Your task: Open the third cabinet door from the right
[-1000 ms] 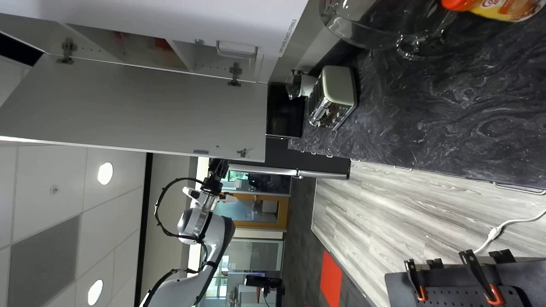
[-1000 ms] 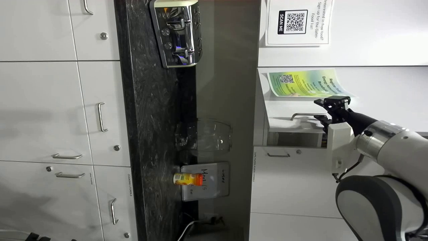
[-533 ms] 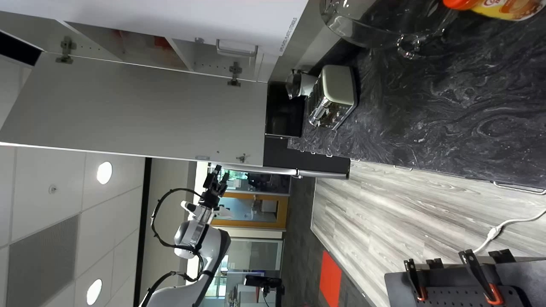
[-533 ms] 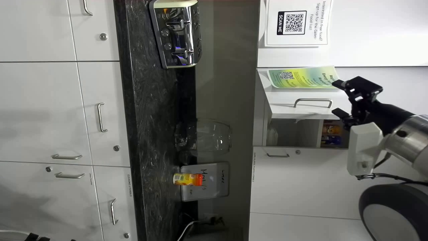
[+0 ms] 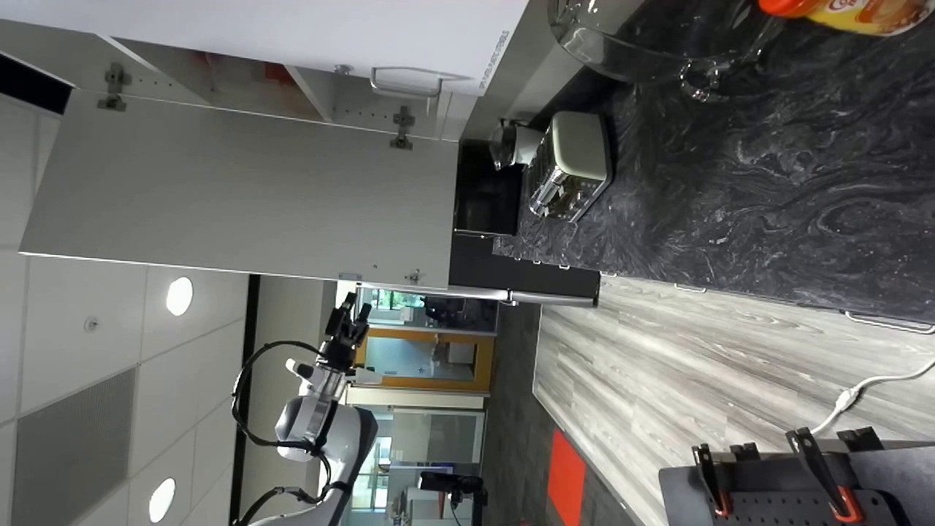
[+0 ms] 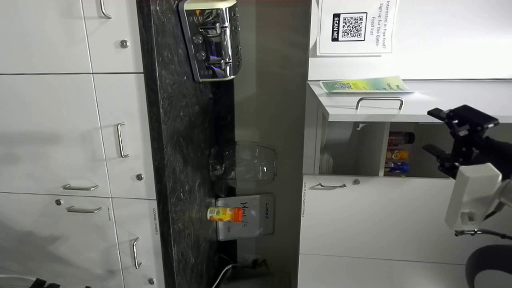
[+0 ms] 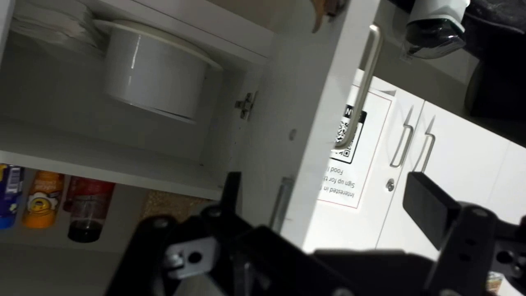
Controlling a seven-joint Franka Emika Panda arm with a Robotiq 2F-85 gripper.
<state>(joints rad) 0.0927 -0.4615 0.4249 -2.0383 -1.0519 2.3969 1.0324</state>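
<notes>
The third cabinet door from the right (image 5: 252,193) is seen swung wide open in both exterior views. To its outer face a yellow-green flyer (image 6: 363,85) is fixed. Near the door, the gripper (image 6: 433,132) is held with its jaws spread apart.

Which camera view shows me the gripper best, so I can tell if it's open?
The wrist view: the gripper is closest there, and its fingers plainly stand apart, though the picture's bottom edge cuts off its base. Both exterior views show it smaller, fingers apart too, along with the open cabinet door.
</notes>
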